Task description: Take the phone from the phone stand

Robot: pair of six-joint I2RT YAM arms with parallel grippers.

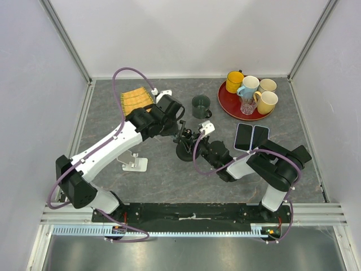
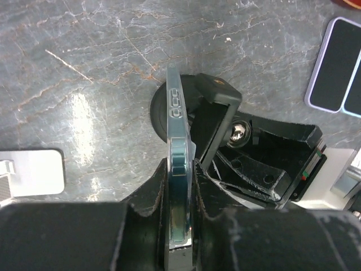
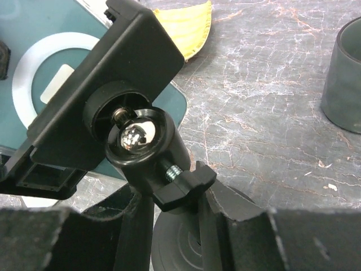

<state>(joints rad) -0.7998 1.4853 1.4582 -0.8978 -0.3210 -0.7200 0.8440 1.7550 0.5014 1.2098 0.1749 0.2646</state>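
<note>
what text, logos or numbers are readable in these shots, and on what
No text can be read anywhere.
phone back, clamped in the phone stand: plain white ring, no lettering.
mugs on the red tray: no print visible.
red-green sticker in the left wrist view: too small to read.

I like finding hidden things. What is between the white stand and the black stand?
Nothing. Only bare table lies between the white stand and the black stand, as the top view shows.
</note>
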